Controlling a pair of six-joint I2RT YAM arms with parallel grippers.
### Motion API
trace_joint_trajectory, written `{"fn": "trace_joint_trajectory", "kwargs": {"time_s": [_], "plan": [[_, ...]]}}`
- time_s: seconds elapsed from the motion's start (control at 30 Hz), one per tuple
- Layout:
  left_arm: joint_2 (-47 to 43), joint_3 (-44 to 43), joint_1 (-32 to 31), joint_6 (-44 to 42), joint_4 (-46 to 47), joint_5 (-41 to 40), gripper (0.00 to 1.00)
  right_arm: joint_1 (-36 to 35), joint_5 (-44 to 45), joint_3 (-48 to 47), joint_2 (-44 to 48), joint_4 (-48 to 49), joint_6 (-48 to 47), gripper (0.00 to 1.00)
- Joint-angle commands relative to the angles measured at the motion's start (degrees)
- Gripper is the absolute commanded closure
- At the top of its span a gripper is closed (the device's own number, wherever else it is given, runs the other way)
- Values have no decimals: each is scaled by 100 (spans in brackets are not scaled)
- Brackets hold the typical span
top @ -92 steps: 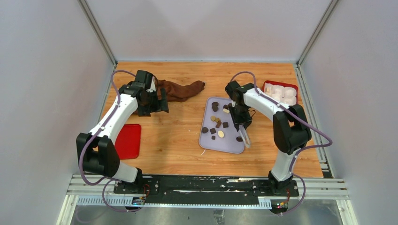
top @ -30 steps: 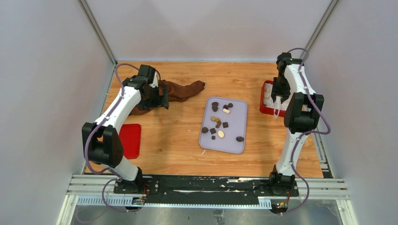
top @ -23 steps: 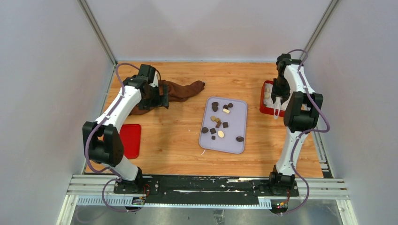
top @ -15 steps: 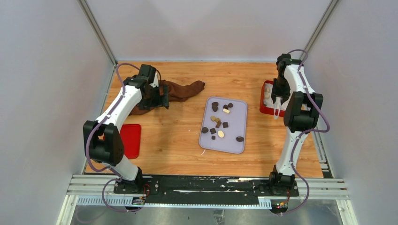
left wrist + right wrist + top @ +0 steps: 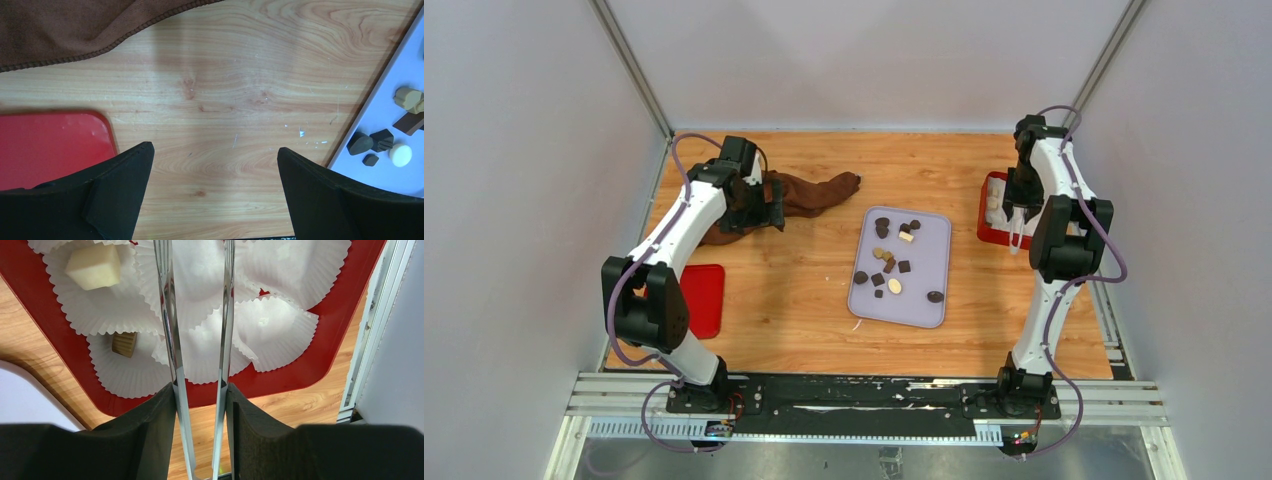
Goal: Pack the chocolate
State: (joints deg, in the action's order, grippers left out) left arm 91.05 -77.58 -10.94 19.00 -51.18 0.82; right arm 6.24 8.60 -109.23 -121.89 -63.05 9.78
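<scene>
Brown cloth (image 5: 809,195) beside left gripper (image 5: 214,148) gaping wide, right gripper (image 5: 200,390) clamping tweezers (image 5: 168,315) over red tray (image 5: 280,380), wooden table (image 5: 794,290), grey walls (image 5: 874,60).

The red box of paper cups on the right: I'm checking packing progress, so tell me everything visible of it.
The red box is glossy, plastic-looking, with rounded corners, lying flat on the wooden table beside the metal rail. White fluted paper cups fill it. One holds a cream square piece, another a tan piece, a third further back a light piece; the rest in view look empty. Metal tongs, held in the right pincer, hang over the cups, blades apart; their tips are out of frame.
</scene>
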Motion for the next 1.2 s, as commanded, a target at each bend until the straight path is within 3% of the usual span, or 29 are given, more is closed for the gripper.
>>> {"fn": "trace_joint_trajectory", "kwargs": {"time_s": [0.0, 0.63, 0.8, 1.03, 1.17], "plan": [[10, -97, 22, -28, -41, -6, 0, 105, 80, 77, 58, -121, -100, 57], [-86, -102, 22, -81, -88, -3, 0, 114, 64, 110, 101, -76, -107, 56], [-96, -108, 22, -90, -107, 11, 0, 106, 21, 245, 335, 4, -76, 65], [-80, -108, 22, -46, -103, 126, 0, 38, -237, 583, 1117, 105, -34, 94], [-89, -110, 22, -28, -103, 129, 0, -139, -218, 1058, 1647, 142, -52, 97]]}}
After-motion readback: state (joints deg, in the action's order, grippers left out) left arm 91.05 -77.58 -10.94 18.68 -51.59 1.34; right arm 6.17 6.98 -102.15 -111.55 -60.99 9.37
